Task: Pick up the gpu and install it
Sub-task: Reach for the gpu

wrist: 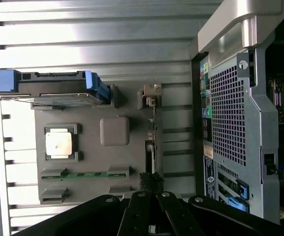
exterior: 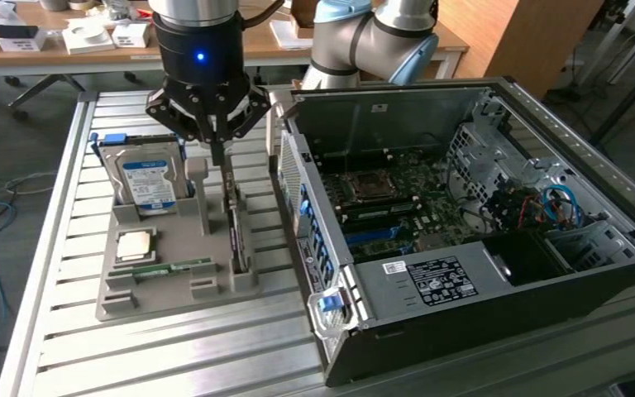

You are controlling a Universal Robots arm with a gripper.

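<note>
Nearest: white label point(exterior: 433, 279) on open PC case point(exterior: 428, 339), print unreadable. Next, gpu point(exterior: 235, 236) on edge in grey tray point(exterior: 163, 302) slot on bench point(exterior: 130, 351). Blue-labelled hard drive point(exterior: 148, 184) beyond. Your claw point(exterior: 218, 159) pinched narrow over gpu's far end; contact unclear.

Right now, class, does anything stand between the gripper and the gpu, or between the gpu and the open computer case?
Nothing visible lies between the gripper and the gpu standing on edge just below it. Toward the computer case, its perforated rear wall rises between the gpu and the motherboard.
</note>
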